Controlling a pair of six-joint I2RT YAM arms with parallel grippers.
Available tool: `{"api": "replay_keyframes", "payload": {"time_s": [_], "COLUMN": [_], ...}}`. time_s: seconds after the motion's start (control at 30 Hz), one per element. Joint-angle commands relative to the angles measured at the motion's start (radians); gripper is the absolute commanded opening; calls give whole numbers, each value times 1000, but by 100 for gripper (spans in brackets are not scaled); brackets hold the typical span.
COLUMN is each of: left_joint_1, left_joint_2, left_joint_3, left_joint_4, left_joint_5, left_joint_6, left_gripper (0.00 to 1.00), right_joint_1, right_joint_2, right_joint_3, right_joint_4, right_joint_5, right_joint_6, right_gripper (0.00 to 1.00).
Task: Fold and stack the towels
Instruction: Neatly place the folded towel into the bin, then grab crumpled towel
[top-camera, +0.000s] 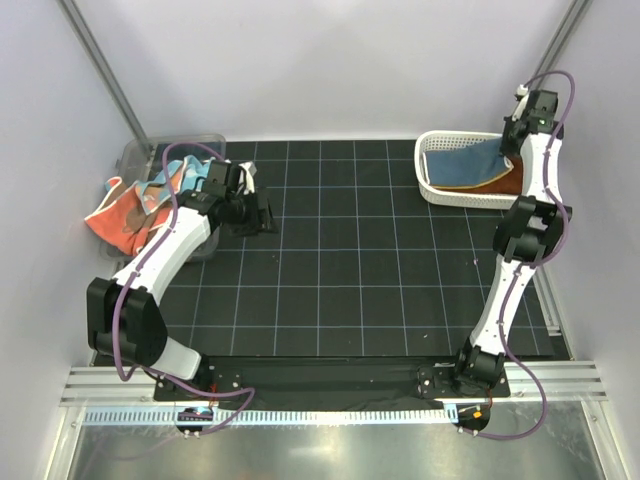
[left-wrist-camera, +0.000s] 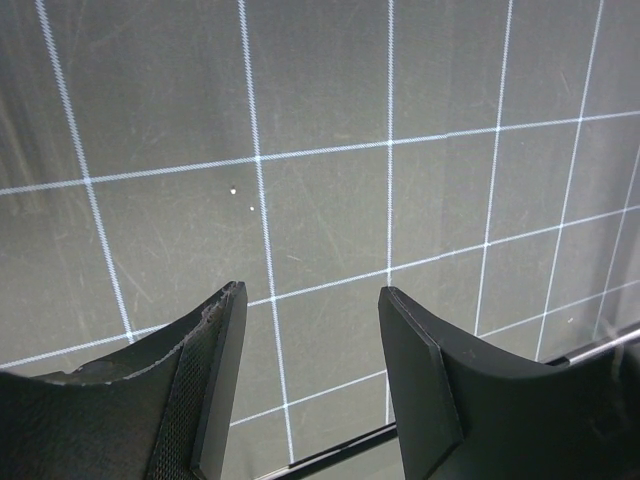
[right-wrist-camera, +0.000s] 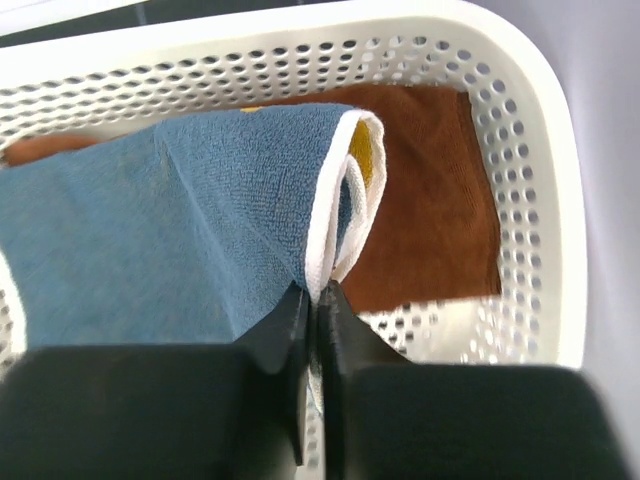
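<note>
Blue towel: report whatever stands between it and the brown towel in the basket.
A yellow towel does. The right gripper pinches the blue towel by its white hem over the white basket, and the cloth drapes onto the yellow towel.

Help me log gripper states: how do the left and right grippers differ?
The left gripper is open and empty; the right gripper is shut on the white edge of the blue towel. The left gripper is over the gridded black mat; the right gripper is over the white lattice basket. Both are black two-finger grippers.
</note>
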Motion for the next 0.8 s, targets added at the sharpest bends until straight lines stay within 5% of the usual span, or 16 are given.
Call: {"api": "replay_keyframes", "payload": {"time_s": [0.0, 0.03, 0.07, 0.1, 0.23, 0.4, 0.53, 0.67, 0.77], "left_joint_1": [2, 2, 2, 1, -2, -4, 1, 44, 162], "left_joint_2": [-24, -25, -28, -27, -41, -68, -100, -81, -30], "left_joint_3": [28, 26, 25, 22, 17, 68, 147, 213, 223], "left_joint_4": [30, 31, 33, 35, 35, 19, 13, -16, -85], "left_joint_5": [43, 43, 43, 46, 41, -23, -323, -567, -611], "left_joint_6": [-6, -6, -6, -8, -16, -52, -104, -95, -94], "left_gripper": [60, 60, 60, 60, 60, 61, 62, 69, 72], "right_joint_1": [-20, -29, -31, -31, -29, 4, 105, 268, 410], "right_joint_2": [42, 68, 80, 86, 35, -166, -303, -456, -599], "right_joint_3": [6, 14, 23, 32, 23, -163, -207, -352, -539], "right_joint_4": [144, 163, 178, 178, 186, 246, 180, 162, 214], "right_joint_5": [11, 11, 20, 70, 112, 109, 132, 172, 124], "right_joint_6": [15, 23, 28, 28, 57, 149, 192, 293, 400], "right_gripper": [17, 26, 45, 51, 50, 61, 68, 99, 100]}}
